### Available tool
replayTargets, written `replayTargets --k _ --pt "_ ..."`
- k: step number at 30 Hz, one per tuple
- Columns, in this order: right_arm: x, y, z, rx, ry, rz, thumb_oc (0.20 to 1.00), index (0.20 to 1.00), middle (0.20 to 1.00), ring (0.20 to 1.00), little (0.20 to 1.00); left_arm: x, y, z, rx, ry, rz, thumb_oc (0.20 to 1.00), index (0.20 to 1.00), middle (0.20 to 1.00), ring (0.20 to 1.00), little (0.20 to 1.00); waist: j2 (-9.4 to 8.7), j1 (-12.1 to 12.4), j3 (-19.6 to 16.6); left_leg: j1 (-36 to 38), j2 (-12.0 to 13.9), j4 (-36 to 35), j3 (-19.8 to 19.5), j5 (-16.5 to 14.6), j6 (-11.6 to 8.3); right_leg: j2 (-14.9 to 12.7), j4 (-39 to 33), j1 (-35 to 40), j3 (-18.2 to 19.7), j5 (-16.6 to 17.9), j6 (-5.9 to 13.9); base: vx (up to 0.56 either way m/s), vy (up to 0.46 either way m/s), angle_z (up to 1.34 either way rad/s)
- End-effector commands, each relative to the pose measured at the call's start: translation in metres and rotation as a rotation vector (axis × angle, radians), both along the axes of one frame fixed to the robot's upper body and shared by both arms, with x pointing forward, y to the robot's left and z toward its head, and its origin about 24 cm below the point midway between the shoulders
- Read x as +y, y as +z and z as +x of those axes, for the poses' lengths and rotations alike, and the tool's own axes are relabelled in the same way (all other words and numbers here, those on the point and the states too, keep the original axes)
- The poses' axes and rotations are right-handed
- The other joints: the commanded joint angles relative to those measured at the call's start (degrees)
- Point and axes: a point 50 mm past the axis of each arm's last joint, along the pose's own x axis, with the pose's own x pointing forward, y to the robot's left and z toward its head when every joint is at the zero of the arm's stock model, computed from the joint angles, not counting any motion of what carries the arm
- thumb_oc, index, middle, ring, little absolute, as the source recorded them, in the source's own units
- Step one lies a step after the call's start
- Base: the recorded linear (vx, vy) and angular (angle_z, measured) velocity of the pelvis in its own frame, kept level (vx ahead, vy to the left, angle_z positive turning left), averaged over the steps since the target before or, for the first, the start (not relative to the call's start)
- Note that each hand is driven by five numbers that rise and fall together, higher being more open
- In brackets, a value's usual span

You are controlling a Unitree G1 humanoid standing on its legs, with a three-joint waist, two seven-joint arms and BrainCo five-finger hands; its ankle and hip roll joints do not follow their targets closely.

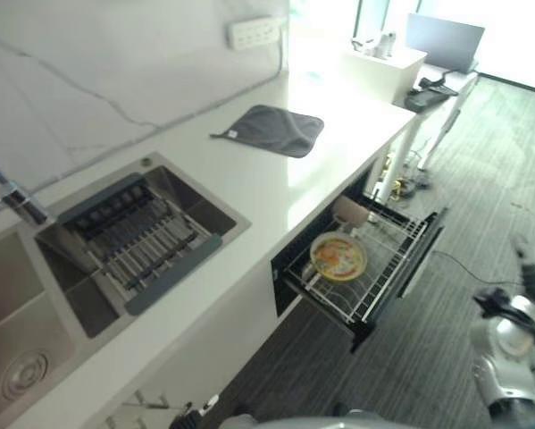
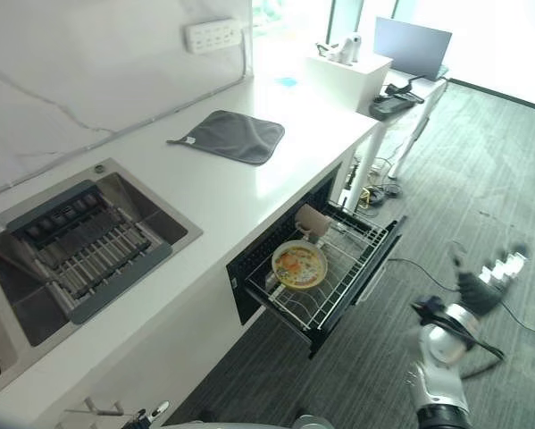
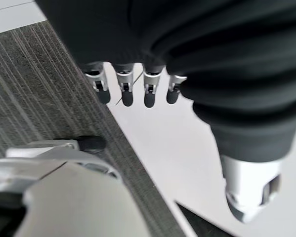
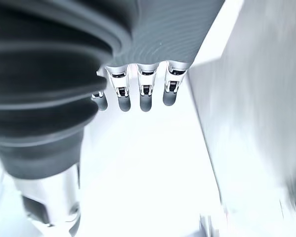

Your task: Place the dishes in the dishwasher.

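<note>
Plate in the rack, both hands empty.
The plate (image 2: 299, 265) lies in the pulled-out dishwasher rack (image 2: 338, 277); right hand (image 2: 486, 281) and left hand (image 3: 138, 89) hang with relaxed fingers.

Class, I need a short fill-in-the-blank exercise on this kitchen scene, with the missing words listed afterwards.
1. The patterned plate lies in the pulled-out dishwasher ____.
2. The grey cloth lies flat on the ____.
3. The right hand hangs over the floor, holding ____.
4. The slatted drying rack sits over the ____.

Missing words: rack; counter; nothing; sink
</note>
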Motion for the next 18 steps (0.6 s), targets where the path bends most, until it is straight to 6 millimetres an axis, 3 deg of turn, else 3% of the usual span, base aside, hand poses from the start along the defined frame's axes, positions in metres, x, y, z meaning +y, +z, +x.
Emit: replayTargets --k 1,4,7,11,13,18 --pt "-0.016 0.005 0.003 -0.159 -0.074 0.109 1.0 1.0 1.0 1.0 1.0 0.0 -0.002 0.006 0.02 -0.046 0.005 1.0 1.0 1.0 1.0 1.0 1.21 0.98 2.82 -1.1 -0.09 3.13 0.34 -3.48 1.47 -0.67 7.22 0.82 -4.82 -6.66 -1.02 0.13 -0.128 -0.04" --pt "-0.023 -0.033 -0.014 -0.083 -0.14 0.257 1.0 1.0 1.0 1.0 1.0 0.001 -0.001 0.01 0.031 -0.083 0.02 1.0 1.0 1.0 1.0 1.0 1.65 0.83 2.93 -1.18 0.13 3.85 0.21 -3.78 1.34 -0.71 8.54 0.62 -5.08 -7.5 -1.42 0.04 -0.08 0.0" --pt "-0.014 -0.064 -0.025 0.001 -0.153 0.348 1.0 1.0 1.0 1.0 1.0 0.001 -0.001 0.017 0.021 -0.087 0.024 1.0 1.0 1.0 1.0 1.0 2.44 0.65 3.44 -1.15 -0.08 4.39 -0.71 -3.95 1.58 -0.48 10.62 0.38 -4.6 -8.75 -2.17 0.01 -0.053 0.04" --pt "0.001 -0.096 -0.029 0.056 -0.093 0.487 1.0 1.0 1.0 1.0 1.0 -0.001 0.002 0.033 0.015 -0.29 0.088 1.0 1.0 1.0 1.0 1.0 3.23 0.6 3.75 -1.27 -0.35 5.28 -2.07 -4.03 1.38 0.03 11.69 0.43 -3.85 -9.54 -2.88 0.01 -0.064 0.04" --pt "0.017 -0.11 -0.018 0.084 0.077 0.554 1.0 1.0 1.0 1.0 1.0 -0.011 0.001 0.041 0.011 -0.347 0.088 1.0 1.0 1.0 1.0 1.0 4.05 1.03 3.98 -1.17 -0.91 5.81 -3.42 -4.2 1.31 0.07 11.61 1.2 -3.86 -9.89 -3.31 0.03 -0.07 0.05" --pt "0.044 -0.11 0.016 0.035 0.397 0.624 1.0 1.0 1.0 1.0 1.0 -0.016 0.0 0.041 0.023 -0.36 0.057 1.0 1.0 1.0 1.0 1.0 5.26 2.37 3.73 -2.01 -1.7 7.47 -4.71 -4.52 0.91 -0.81 11.87 1.53 -5.31 -10.36 -3.76 0.05 -0.035 0.25"
